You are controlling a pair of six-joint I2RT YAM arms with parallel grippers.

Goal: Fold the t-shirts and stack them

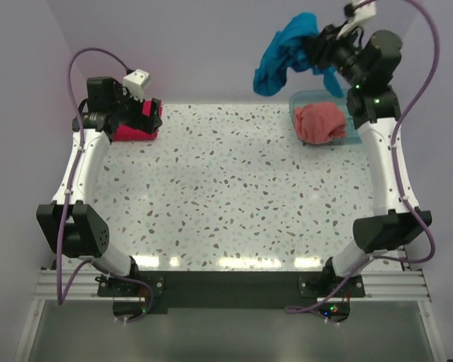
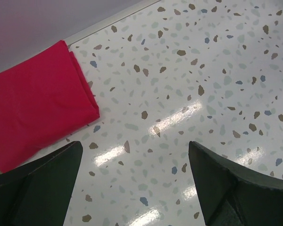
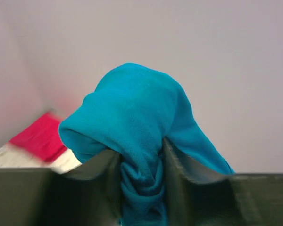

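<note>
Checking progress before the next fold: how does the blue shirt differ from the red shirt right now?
The blue shirt is bunched up; the red shirt is folded flat. The blue shirt hangs in the air, clamped in the right jaws; the red shirt lies on the table at its far left corner, with the left jaws open beside it. Both are plain, single-colour cloth.
</note>
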